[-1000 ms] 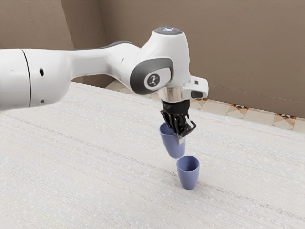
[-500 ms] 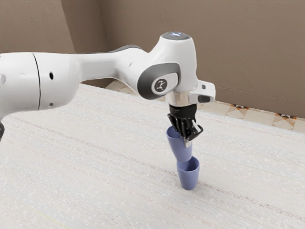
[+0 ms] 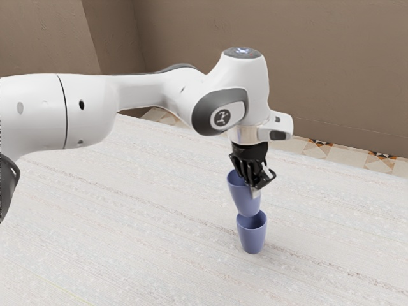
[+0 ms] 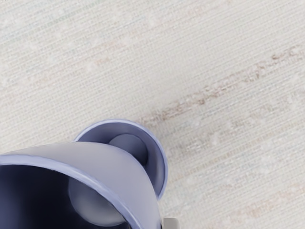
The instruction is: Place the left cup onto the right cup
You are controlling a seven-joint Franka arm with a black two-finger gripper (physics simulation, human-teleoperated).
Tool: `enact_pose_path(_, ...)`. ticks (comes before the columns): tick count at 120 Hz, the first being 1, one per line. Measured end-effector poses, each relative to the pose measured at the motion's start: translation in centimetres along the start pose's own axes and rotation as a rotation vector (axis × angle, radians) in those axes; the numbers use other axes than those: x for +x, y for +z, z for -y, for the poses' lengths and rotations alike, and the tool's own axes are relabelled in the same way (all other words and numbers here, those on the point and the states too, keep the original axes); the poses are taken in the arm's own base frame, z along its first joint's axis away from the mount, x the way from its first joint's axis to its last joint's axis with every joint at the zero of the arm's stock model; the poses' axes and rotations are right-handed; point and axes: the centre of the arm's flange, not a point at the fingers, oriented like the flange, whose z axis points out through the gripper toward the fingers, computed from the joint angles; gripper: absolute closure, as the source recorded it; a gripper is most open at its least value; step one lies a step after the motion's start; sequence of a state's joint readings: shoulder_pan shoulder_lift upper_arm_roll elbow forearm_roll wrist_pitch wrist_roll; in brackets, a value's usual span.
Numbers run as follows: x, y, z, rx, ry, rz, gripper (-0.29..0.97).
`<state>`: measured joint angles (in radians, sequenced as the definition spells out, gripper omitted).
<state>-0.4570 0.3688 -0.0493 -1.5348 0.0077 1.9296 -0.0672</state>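
My black gripper (image 3: 255,179) is shut on the rim of a blue cup (image 3: 243,194), which hangs tilted. Its base sits at the mouth of a second blue cup (image 3: 252,233) that stands upright on the table. In the wrist view the held cup (image 4: 81,183) looms close under the hand, and the standing cup's open mouth (image 4: 131,143) shows just beyond it, partly covered by it.
The pale woven table top (image 3: 127,217) stretches wide on all sides of the cups. Behind the table a brown wall and a strip of patterned floor (image 3: 331,150) run along the far edge.
My hand has carried the held cup toward the exterior view's right and down, from beside the standing cup to directly over its mouth, where its base now meets the rim.
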Motion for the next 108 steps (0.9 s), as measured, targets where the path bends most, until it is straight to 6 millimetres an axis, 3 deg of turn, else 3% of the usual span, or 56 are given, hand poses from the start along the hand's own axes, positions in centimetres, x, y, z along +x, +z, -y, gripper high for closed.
enact_pose_path(108, 0.6, 1.8, -0.2, 0.002, 0.005, 0.021, 0.78)
